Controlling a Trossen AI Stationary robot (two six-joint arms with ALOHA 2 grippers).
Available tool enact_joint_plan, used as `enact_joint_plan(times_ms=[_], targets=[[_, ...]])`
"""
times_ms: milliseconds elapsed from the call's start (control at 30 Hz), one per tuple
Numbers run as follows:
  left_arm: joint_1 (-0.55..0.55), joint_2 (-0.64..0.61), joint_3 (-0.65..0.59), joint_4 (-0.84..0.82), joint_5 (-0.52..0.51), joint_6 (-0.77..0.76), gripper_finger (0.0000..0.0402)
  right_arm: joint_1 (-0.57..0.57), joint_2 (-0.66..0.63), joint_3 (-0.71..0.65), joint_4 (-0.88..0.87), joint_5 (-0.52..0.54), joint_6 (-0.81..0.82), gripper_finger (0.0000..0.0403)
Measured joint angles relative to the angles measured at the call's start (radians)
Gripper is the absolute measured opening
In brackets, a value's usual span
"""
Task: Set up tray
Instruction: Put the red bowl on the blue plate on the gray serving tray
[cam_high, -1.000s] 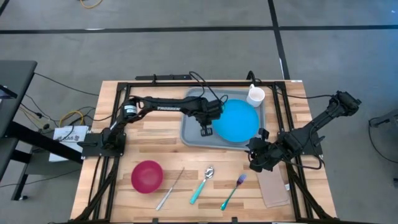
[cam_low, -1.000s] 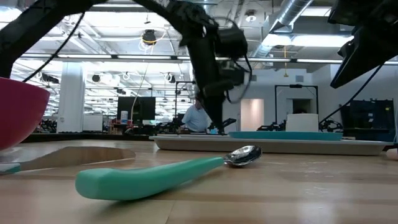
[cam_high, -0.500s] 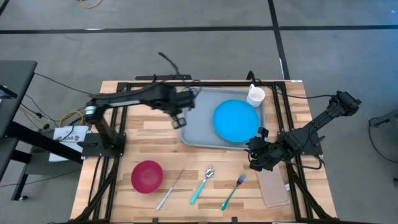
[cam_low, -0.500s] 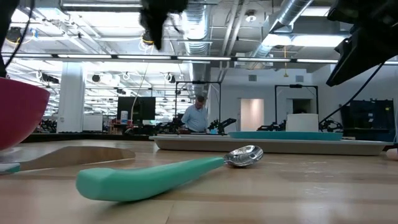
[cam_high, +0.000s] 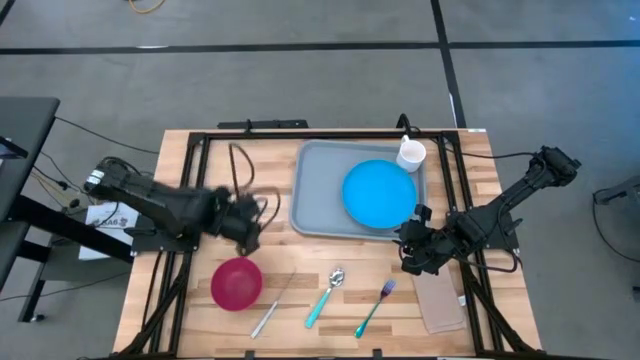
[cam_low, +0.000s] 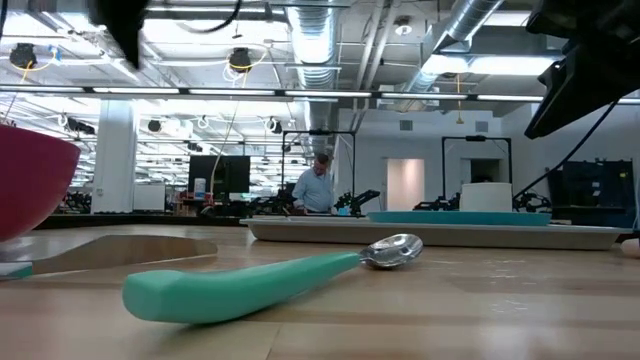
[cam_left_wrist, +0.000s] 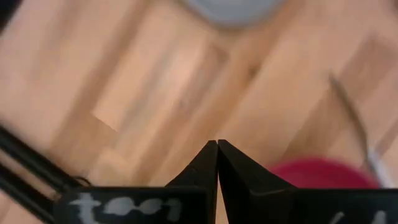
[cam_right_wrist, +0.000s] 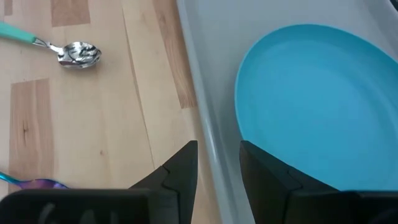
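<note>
The grey-blue tray (cam_high: 318, 195) lies flat on the table's far half. On it rests a blue plate (cam_high: 380, 193), with a white cup (cam_high: 411, 154) at the tray's far right corner. My left gripper (cam_high: 246, 228) hangs shut over bare wood, left of the tray and just beyond the red bowl (cam_high: 236, 283). Its fingers (cam_left_wrist: 217, 155) are closed on nothing. My right gripper (cam_high: 409, 252) is open above the tray's near right edge. In the right wrist view the tray's rim (cam_right_wrist: 200, 124) runs between the two fingers (cam_right_wrist: 181, 168), beside the plate (cam_right_wrist: 317, 106).
Near the front edge lie a knife (cam_high: 272, 305), a teal-handled spoon (cam_high: 325, 295) and a fork (cam_high: 375, 308). A tan napkin (cam_high: 438, 300) lies at the near right. Black frame rails (cam_high: 200, 150) run along the table's sides. A person (cam_low: 318, 190) stands far off in the room behind.
My left gripper has risen off the tray beside the plate. It has swung toward the table's left and near edges, rolling as it went, and now hangs by the red bowl. It has stayed shut. The tray, the plate and my right gripper have kept still.
</note>
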Motion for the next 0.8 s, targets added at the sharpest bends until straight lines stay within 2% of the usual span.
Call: enact_joint_plan(times_ms=[133, 267, 400, 567, 800], targets=[[-0.083, 0.001, -0.155, 0.101, 0.009, 0.033, 0.0004, -0.001, 0.0, 0.0, 0.001, 0.001, 0.0, 0.0114], [-0.091, 0.026, -0.242, 0.174, 0.044, 0.028, 0.0027, -0.001, 0.0, 0.0, 0.02, 0.005, 0.0, 0.0114], [-0.091, 0.05, -0.264, 0.243, 0.123, 0.041, 0.0064, -0.001, 0.0, 0.0, 0.049, 0.006, 0.0, 0.0114], [-0.095, 0.07, -0.264, 0.326, 0.156, 0.146, 0.0103, -0.001, 0.0, 0.0, 0.049, 0.006, -0.001, 0.0114], [-0.095, 0.071, -0.264, 0.342, 0.2, 0.208, 0.0115, -0.001, 0.0, 0.0, 0.045, 0.007, -0.026, 0.0114]])
